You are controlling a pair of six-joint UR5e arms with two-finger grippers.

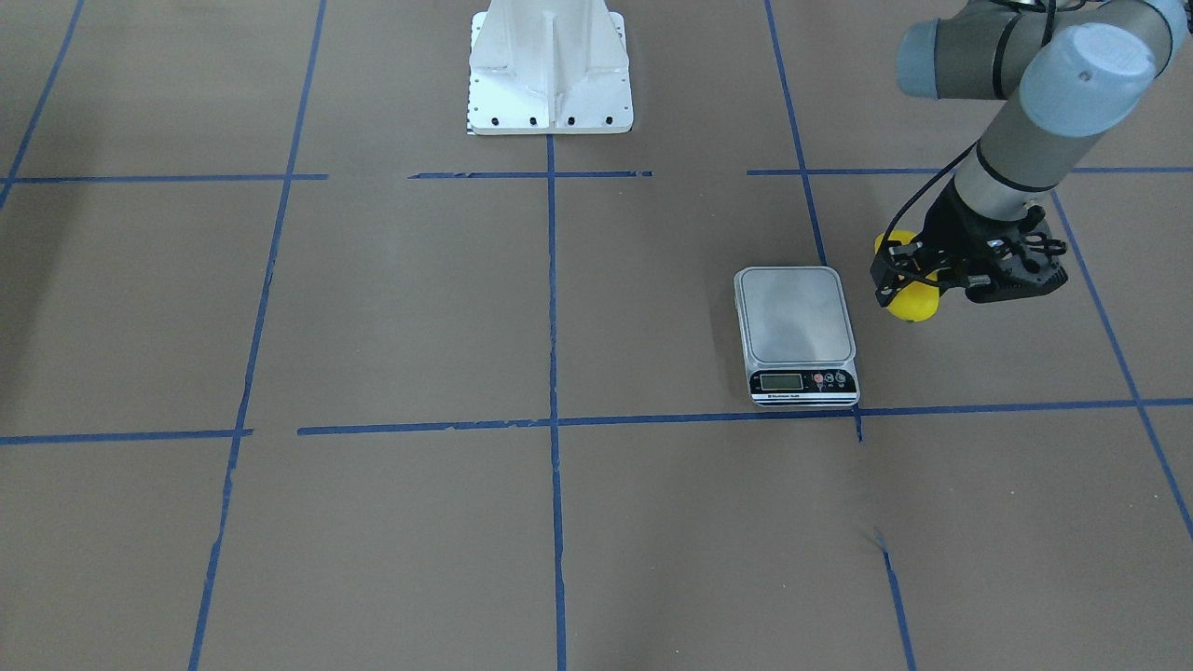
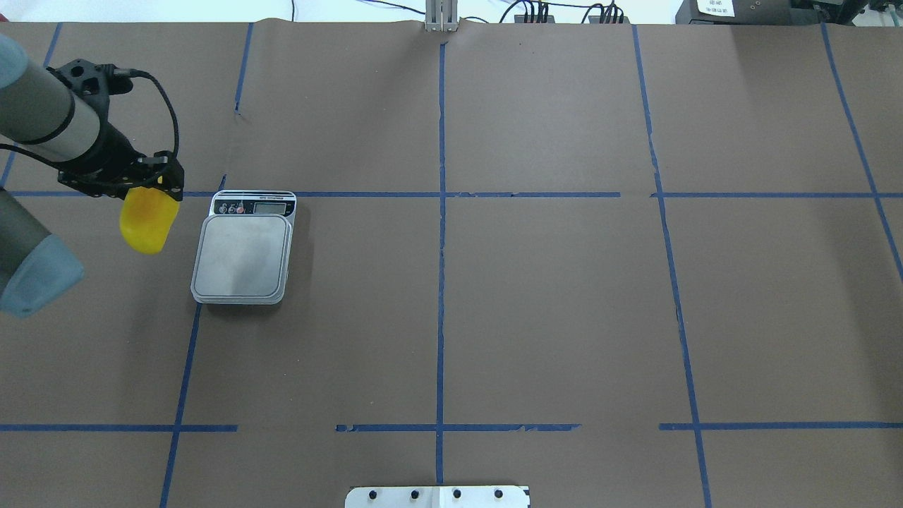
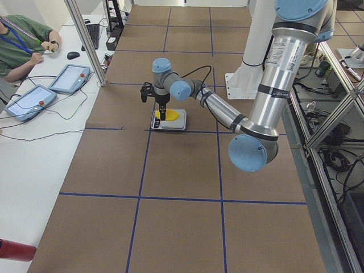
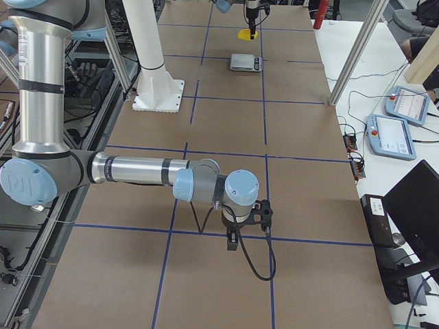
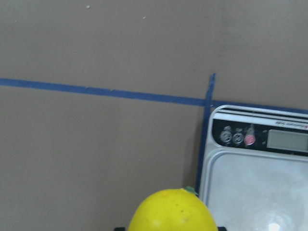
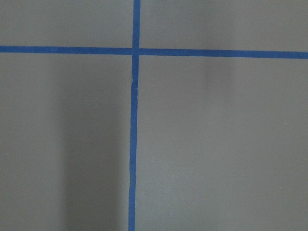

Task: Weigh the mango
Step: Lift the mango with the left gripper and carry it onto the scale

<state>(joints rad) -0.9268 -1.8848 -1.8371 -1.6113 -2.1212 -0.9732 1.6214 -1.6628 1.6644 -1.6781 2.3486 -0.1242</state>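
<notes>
Mango (image 2: 146, 219) in the left gripper (image 2: 154, 189), just beside the scale (image 2: 243, 254)

The overhead view gives the plainest layout. The yellow fruit hangs from the left gripper off the scale's left edge and does not overlap the platform. Its long axis runs roughly along the scale's side. The front-facing view shows far less of the fruit, because the black gripper body covers its middle and only the two yellow ends show. That view does confirm a gap of brown table (image 1: 652, 522) between the fruit and the scale.

The camera at the table's left end is misleading: from there the mango lines up with the platform and seems to sit over it. The left wrist camera shows what no other view does. The rounded tip of the fruit fills the bottom of its frame, with the scale's corner and display panel (image 5: 287, 139) to its right.

The left gripper is closed about the mango, and its fingers hide part of the fruit.

The right gripper (image 4: 233, 240) appears only in the view from the table's right end, pointing down over the table well away from the scale. I cannot tell whether it is open or closed. Its own camera sees only brown paper and blue tape lines (image 6: 133, 144).
</notes>
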